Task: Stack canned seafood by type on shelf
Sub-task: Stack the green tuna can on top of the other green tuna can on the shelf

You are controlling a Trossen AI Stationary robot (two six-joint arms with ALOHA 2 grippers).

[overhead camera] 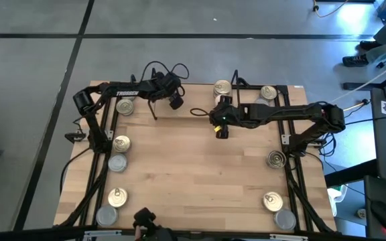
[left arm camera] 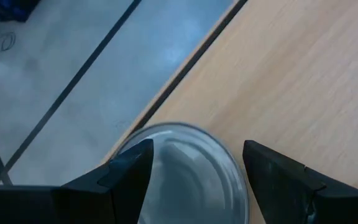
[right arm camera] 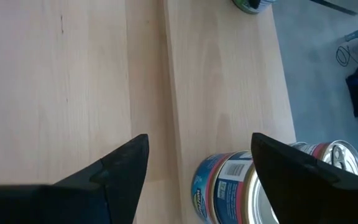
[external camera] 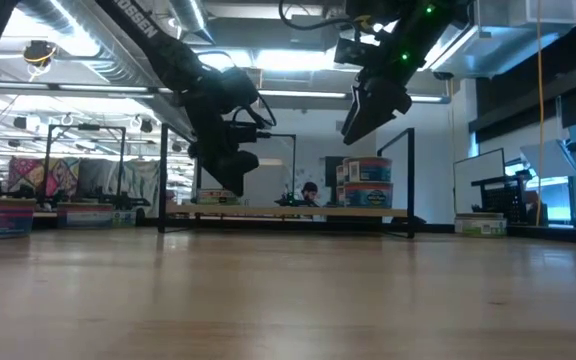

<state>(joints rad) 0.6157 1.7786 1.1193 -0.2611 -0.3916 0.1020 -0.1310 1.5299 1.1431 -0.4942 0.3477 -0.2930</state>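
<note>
Two grippers hang above the far half of the wooden table. The left gripper (overhead camera: 175, 102) has its dark, wedge-shaped fingers (left arm camera: 126, 180) spread wide with nothing between them; its wrist view looks down between them onto a silver-lidded tin (left arm camera: 185, 174), round and smooth, sitting near the table's edge with grey floor beyond. The right gripper (overhead camera: 220, 131) is likewise parted and empty, its fingers (right arm camera: 120, 171) framing pale, straight-grained planks and a stack of tins (right arm camera: 229, 186) with blue and pink labels, topped by a shiny lid.

From above, the canned seafood lies scattered along the table's sides: gold pull-tab tins (overhead camera: 121, 143) and plain grey ones (overhead camera: 117, 163) by the left rail, more gold (overhead camera: 273, 201) and grey (overhead camera: 285, 219) by the right rail, and a few near the back, one (overhead camera: 222, 88) close to the right arm. Thin black rails (overhead camera: 100, 175) edge the table (overhead camera: 193, 174).

The low view alone shows height: both grippers float well clear of the tabletop, and the shelf (external camera: 288, 212), a thin black wire frame on a light wood base, stands at the far edge with two labelled tins stacked (external camera: 366, 182) on it. A person sits in the room beyond.
</note>
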